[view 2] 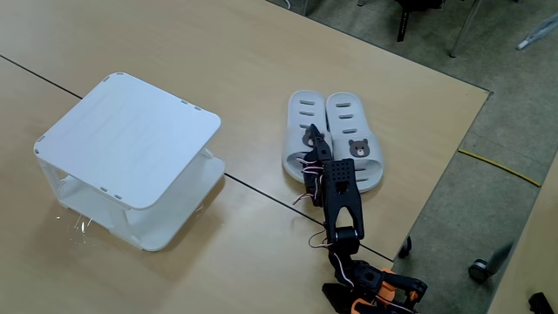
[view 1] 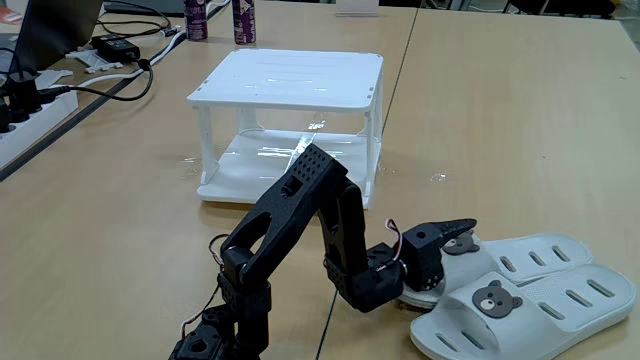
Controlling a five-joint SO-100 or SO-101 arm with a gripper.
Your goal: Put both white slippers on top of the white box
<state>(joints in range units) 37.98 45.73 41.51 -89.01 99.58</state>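
Two white slippers lie side by side, flat on the wooden table. The near slipper [view 1: 545,305] [view 2: 353,139] shows its bear face. The far slipper [view 1: 545,255] [view 2: 301,118] has my black gripper [view 1: 445,262] [view 2: 314,144] at its bear-face end. The gripper is closing, with one finger [view 1: 455,230] over the strap and the other low at the sole's edge. The far slipper's bear face is mostly hidden by that finger. The white box [view 1: 290,78] [view 2: 131,131] stands apart from the slippers with nothing on its flat top.
In a fixed view, two purple cans [view 1: 197,18] stand behind the box, and cables with a power strip [view 1: 30,110] lie at the left. In another fixed view, the table edge [view 2: 453,148] runs close beside the slippers. A dark seam [view 2: 261,187] crosses the tabletop.
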